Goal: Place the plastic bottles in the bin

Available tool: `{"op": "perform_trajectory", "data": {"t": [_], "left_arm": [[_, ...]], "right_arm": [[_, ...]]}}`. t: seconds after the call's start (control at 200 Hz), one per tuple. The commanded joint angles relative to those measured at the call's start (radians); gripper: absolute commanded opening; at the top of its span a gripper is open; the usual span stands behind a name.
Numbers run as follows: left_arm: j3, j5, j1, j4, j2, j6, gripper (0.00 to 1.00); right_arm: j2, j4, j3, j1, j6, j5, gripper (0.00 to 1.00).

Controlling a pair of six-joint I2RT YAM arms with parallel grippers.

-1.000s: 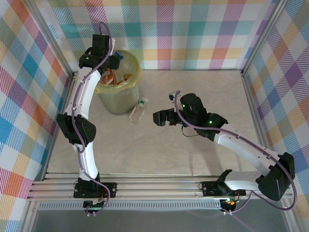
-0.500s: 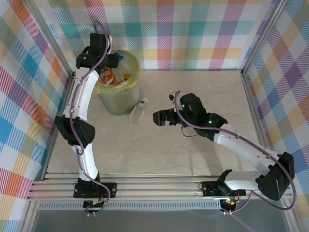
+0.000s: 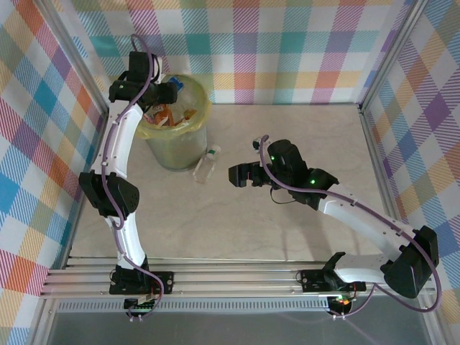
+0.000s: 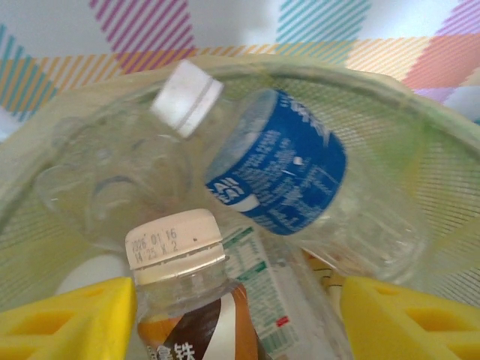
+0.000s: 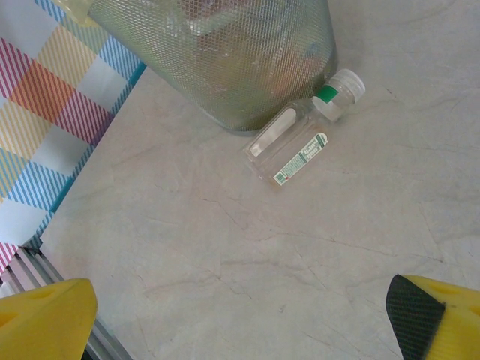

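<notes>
The pale-green bin (image 3: 188, 147) stands at the back left, holding several plastic bottles. My left gripper (image 3: 167, 93) hovers over its rim, open. In the left wrist view its yellow fingers (image 4: 67, 319) stand wide apart. A cream-capped bottle with a brown-orange label (image 4: 180, 292) rises between them, close to the left finger. Past it, inside the bin (image 4: 360, 75), lies a blue-label bottle (image 4: 281, 165) with a white cap. One clear bottle (image 3: 207, 164) with a white cap lies on the table against the bin's base. My right gripper (image 3: 241, 175) is open just right of this bottle (image 5: 300, 142).
The bin's mesh wall (image 5: 225, 60) fills the upper left of the right wrist view. Checked walls enclose the table on three sides, and a metal rail (image 3: 230, 277) runs along the near edge. Bare marbled tabletop (image 3: 302, 129) spreads to the right.
The left wrist has drifted a little left over the bin. The right arm and the bottle on the table have not moved.
</notes>
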Motion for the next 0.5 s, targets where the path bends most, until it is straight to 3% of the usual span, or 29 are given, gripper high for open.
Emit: {"op": "perform_trajectory", "data": {"t": [0.0, 0.245, 0.495], "left_arm": [[-0.006, 0.11, 0.008, 0.04, -0.005, -0.02, 0.69], [-0.006, 0.17, 0.009, 0.061, 0.007, -0.006, 0.69], [0.036, -0.025, 0.008, 0.055, 0.033, 0.035, 0.77]], "right_arm": [[-0.016, -0.005, -0.006, 0.005, 0.015, 0.01, 1.0], [-0.009, -0.005, -0.002, 0.005, 0.017, 0.007, 1.0], [-0.014, -0.02, 0.002, 0.005, 0.018, 0.01, 1.0]]}}
